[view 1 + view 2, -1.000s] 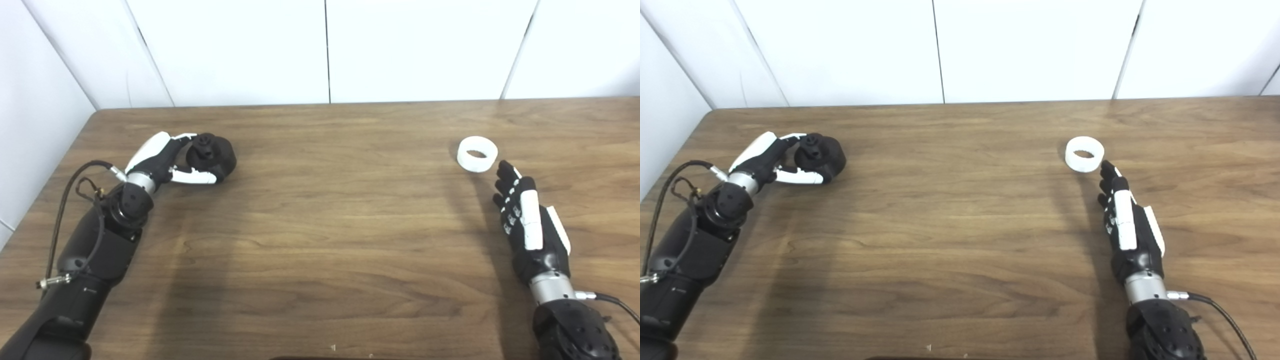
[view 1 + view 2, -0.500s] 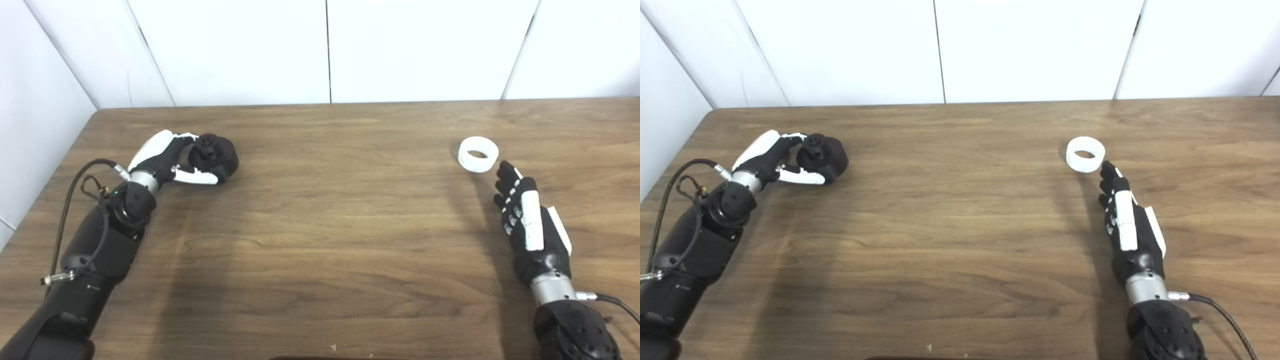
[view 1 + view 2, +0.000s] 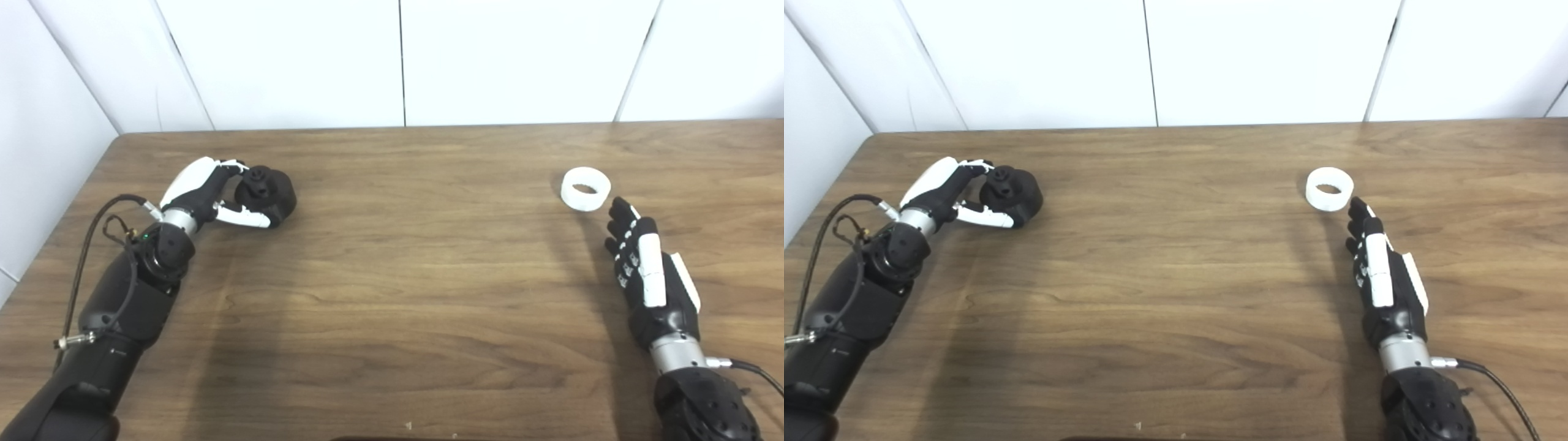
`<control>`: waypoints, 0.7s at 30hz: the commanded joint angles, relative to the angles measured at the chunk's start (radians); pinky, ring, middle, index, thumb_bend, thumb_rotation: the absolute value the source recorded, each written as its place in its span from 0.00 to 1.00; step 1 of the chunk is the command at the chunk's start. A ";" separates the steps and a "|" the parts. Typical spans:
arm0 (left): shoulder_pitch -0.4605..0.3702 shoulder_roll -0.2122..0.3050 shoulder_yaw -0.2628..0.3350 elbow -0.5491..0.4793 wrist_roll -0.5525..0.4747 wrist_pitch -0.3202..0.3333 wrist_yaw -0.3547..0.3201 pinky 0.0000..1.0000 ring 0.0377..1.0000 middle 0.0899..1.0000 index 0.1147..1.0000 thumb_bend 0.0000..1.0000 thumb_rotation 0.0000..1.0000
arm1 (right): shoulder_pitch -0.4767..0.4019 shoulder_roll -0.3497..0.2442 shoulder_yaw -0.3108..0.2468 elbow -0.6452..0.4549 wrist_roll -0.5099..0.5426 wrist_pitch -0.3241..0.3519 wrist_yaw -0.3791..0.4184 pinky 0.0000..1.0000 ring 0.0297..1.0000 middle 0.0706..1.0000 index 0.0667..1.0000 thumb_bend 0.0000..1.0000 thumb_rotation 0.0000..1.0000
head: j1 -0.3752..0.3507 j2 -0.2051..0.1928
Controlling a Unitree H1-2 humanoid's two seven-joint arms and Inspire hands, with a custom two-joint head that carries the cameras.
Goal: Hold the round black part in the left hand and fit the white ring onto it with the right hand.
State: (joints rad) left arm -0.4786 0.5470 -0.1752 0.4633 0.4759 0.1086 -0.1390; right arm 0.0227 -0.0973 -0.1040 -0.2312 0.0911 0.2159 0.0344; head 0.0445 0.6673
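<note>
step: securing the round black part (image 3: pixel 267 189) | left robot hand (image 3: pixel 205 193) curls around it, seemingly gripping (table-level) | right robot hand (image 3: pixel 643 269) empty, fingers extended, just beside the white ring (image 3: pixel 585 188) | next: pinch ring

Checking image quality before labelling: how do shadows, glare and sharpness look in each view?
Left eye view: soft shadows stretch toward the camera beside each arm on the wooden table; round black part shows little detail. Right eye view: white ring reads clearly, white wall bright, no hard glare.

The left robot hand (image 3: pixel 205 195) has carried the round black part (image 3: pixel 267 192) slightly rightward across the table (image 3: pixel 404 269).
</note>
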 commanded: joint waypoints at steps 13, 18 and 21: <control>-0.027 0.023 0.016 -0.057 0.009 -0.021 0.022 0.93 1.00 0.93 0.65 0.88 0.33 | -0.023 -0.003 0.006 -0.020 -0.002 -0.020 0.001 1.00 0.99 0.97 0.95 0.65 1.00 | 0.003 0.003; -0.010 0.026 0.009 -0.088 0.014 -0.028 0.015 0.94 0.99 0.92 0.65 0.87 0.33 | -0.022 -0.005 0.010 -0.018 -0.002 -0.022 0.005 1.00 0.99 0.97 0.95 0.63 1.00 | 0.002 0.006; 0.002 0.027 0.005 -0.115 0.016 -0.031 0.007 0.94 0.99 0.92 0.64 0.87 0.34 | -0.021 -0.005 0.011 -0.021 0.002 -0.019 0.007 1.00 0.98 0.97 0.95 0.63 1.00 | 0.003 0.008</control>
State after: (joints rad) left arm -0.4476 0.5458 -0.1764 0.3958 0.4804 0.1009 -0.1439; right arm 0.0221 -0.0971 -0.0956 -0.2310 0.0901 0.2160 0.0349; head 0.0476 0.6749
